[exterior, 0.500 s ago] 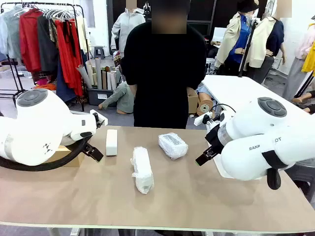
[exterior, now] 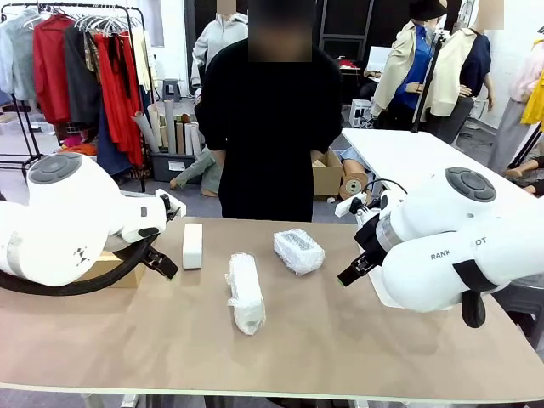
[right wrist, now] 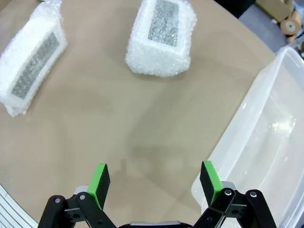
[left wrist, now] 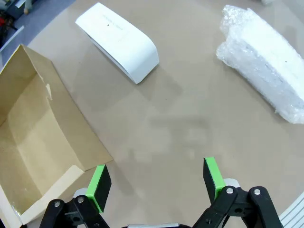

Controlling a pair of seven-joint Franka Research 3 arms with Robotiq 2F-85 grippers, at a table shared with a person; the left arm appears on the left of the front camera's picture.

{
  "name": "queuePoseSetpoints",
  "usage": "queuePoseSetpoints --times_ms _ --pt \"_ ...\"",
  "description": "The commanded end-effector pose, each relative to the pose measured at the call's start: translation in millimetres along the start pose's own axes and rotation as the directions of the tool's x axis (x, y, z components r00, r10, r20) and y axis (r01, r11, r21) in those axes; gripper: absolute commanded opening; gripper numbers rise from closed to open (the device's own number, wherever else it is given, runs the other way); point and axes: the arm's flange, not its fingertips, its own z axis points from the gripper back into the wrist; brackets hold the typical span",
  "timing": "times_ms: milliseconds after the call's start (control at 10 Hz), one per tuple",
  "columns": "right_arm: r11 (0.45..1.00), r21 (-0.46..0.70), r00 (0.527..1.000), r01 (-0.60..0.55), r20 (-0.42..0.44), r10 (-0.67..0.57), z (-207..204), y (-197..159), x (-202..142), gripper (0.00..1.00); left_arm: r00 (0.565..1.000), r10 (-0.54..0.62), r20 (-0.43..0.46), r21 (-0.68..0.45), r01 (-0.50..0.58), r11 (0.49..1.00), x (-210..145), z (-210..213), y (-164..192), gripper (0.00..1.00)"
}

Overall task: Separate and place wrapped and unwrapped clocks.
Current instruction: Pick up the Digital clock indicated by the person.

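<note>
Three clocks lie on the brown table. The unwrapped one is a smooth white rounded block [exterior: 193, 245], also in the left wrist view [left wrist: 118, 42]. A long bundle in crinkly film [exterior: 245, 292] lies in the middle, seen too by the left wrist [left wrist: 263, 59] and the right wrist [right wrist: 31, 61]. A squat wrapped bundle [exterior: 298, 251] sits farther right [right wrist: 161, 38]. My left gripper [left wrist: 156, 183] hovers open above bare table, short of the white block. My right gripper [right wrist: 156, 183] is open too, above the table near the squat bundle, holding nothing.
An open cardboard box [left wrist: 33, 142] stands at the left edge of the table [exterior: 115, 268]. A clear plastic bin [right wrist: 266, 142] sits at the right, beside my right gripper. A person in black [exterior: 272, 127] stands at the far side, hands away from the table.
The person at the far side has shifted slightly to the left. The arms and the clocks have not moved.
</note>
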Motion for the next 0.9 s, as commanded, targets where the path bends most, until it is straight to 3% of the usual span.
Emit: queuePoseSetpoints --times_ms 0,800 --pt "1.0 0.0 1.0 0.001 0.0 -0.001 0.0 -0.1 0.0 1.0 1.0 0.001 0.0 0.0 -0.001 1.0 0.0 0.1 0.3 1.0" --pt "1.0 0.0 1.0 0.001 0.0 -0.001 0.0 -0.1 0.0 1.0 1.0 0.001 0.0 0.0 -0.001 1.0 0.0 0.1 0.3 1.0"
